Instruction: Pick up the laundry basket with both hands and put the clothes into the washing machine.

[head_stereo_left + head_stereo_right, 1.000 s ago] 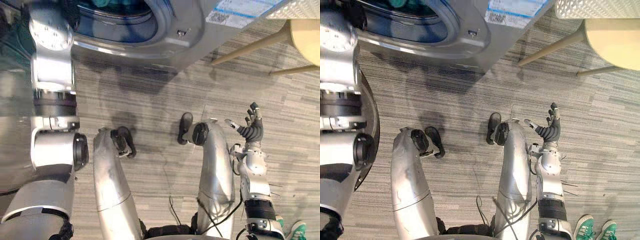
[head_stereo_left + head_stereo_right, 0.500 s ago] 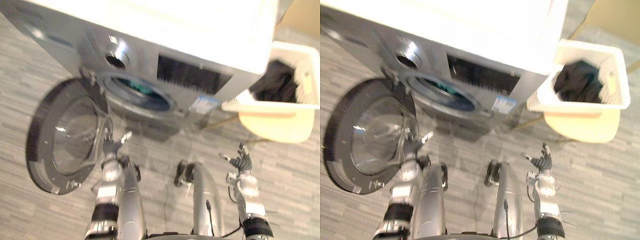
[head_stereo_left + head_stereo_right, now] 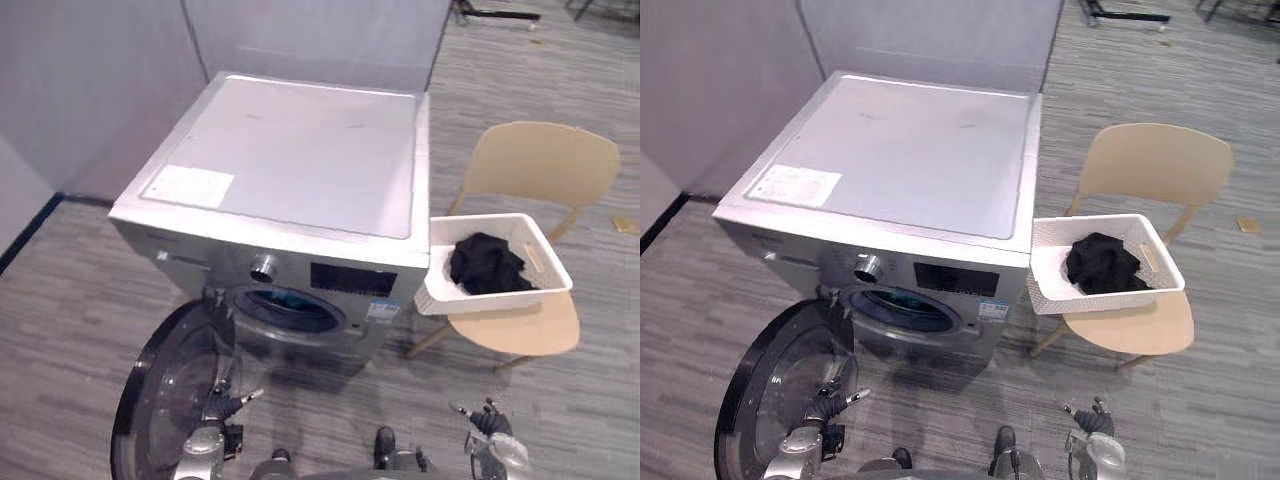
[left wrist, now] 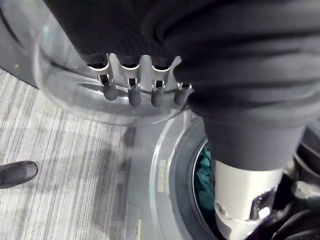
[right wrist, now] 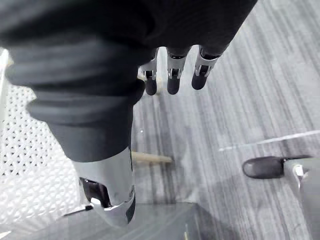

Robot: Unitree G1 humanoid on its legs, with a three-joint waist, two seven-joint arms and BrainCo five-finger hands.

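Handling: laundry basket point(image 3: 492, 298) is judged light and stiff; clothes point(image 3: 487, 265) inside soft, limp.
Hold: both short rims are to be taken (a handle slot point(image 3: 537, 258) is seen at one).
Place: laundry basket is set on chair point(image 3: 540, 165), beside washing machine point(image 3: 290, 150).
Fingers: left hand point(image 3: 224, 407), right hand point(image 3: 487, 420) relaxed, spread, nothing held.
Writing: label point(image 3: 192, 186) on machine top, front sticker point(image 3: 382, 308); nothing can be read.

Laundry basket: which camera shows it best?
Right eye view: the whole laundry basket, dark clothes inside, on the chair. Left eye view shows the same; right wrist view catches just its perforated wall.
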